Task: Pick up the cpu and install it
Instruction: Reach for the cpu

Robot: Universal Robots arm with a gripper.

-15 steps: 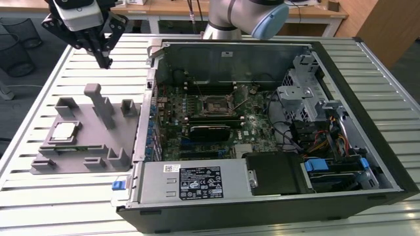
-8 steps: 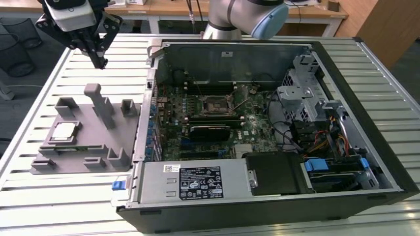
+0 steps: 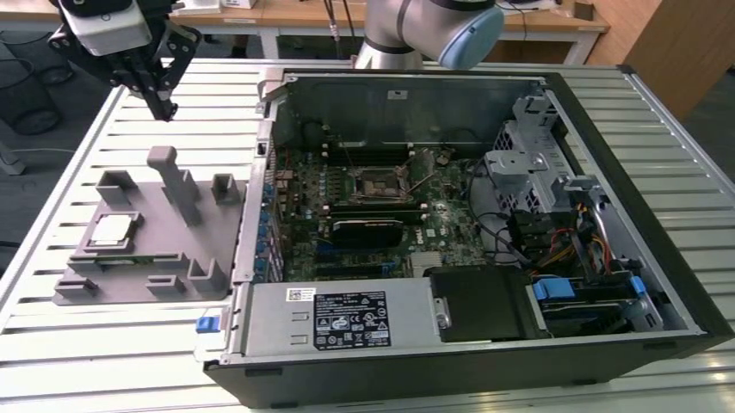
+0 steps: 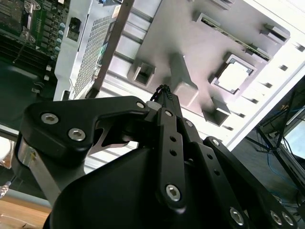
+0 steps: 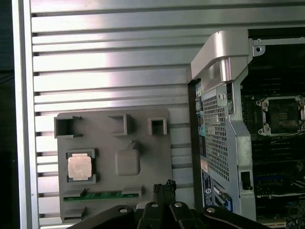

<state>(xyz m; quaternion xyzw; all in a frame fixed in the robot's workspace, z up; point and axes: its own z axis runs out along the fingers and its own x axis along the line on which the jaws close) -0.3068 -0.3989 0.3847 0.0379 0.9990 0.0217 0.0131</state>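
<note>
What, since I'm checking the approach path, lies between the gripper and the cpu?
In the first wrist view, a tall grey post on the holder plate stands between the gripper and the cpu.

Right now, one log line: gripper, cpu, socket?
gripper: shut, empty, apart from cpu | cpu: seated in grey fixture | socket: empty

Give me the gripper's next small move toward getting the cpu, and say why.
Likely: carry the gripper over the flat square silver-topped cpu and open it there. In the exterior view it hangs shut and empty above the slatted metal table, off to one side of the cpu, which lies untouched in its pocket on the grey plastic holder.
</note>
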